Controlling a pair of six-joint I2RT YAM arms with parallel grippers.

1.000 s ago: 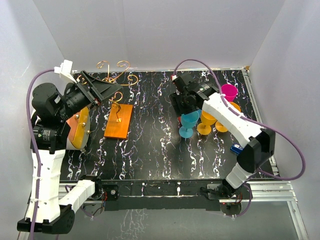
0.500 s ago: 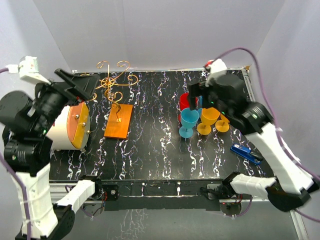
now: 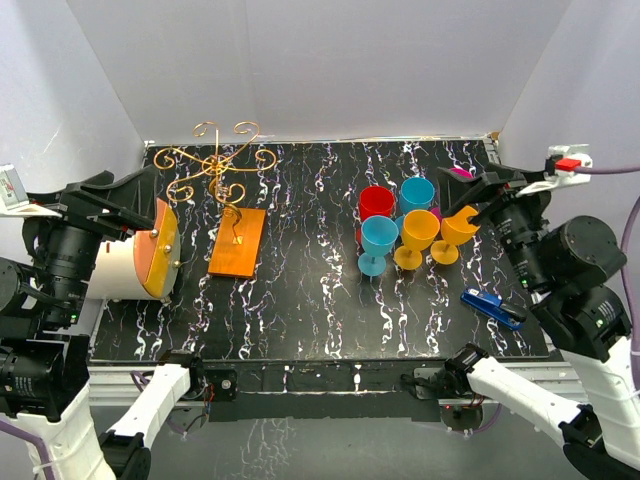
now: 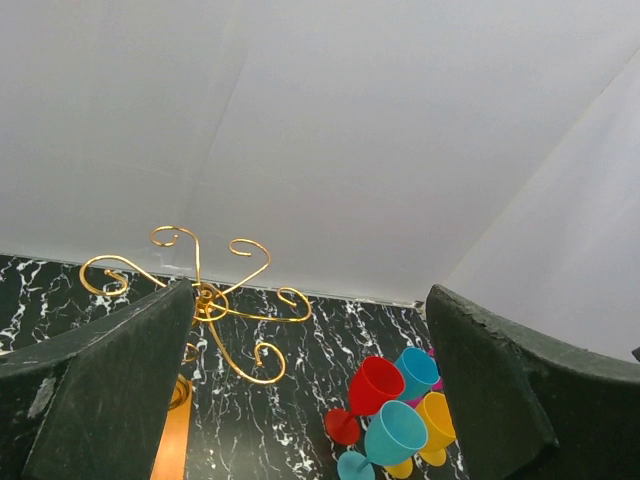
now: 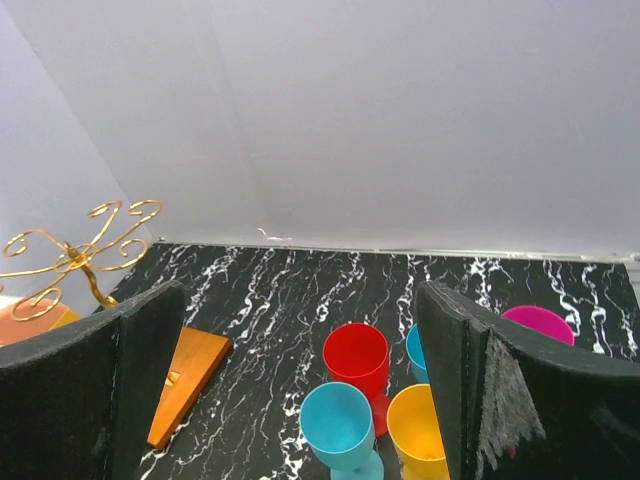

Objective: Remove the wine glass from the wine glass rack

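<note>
My arms sit high at either side of the surface (image 3: 300,300). The left jaws and the right jaws both gape as wide as they go, with nothing between them. The wine glass rack (image 3: 222,165) stands at the far left on its wooden base (image 3: 237,242). From above and from both my wrists its gold scroll arms look bare, with no glass hanging anywhere I can see. The glasses stand upright in a tight group on the surface, well apart from the rack to its right: a red glass (image 3: 376,203), a blue glass (image 3: 379,238) and a yellow glass (image 3: 420,230), with others close behind them. I judge the lifting-off step finished. The next move calls for no grasp, only keeping both arms clear of that crowded cluster so nothing tips.
</note>
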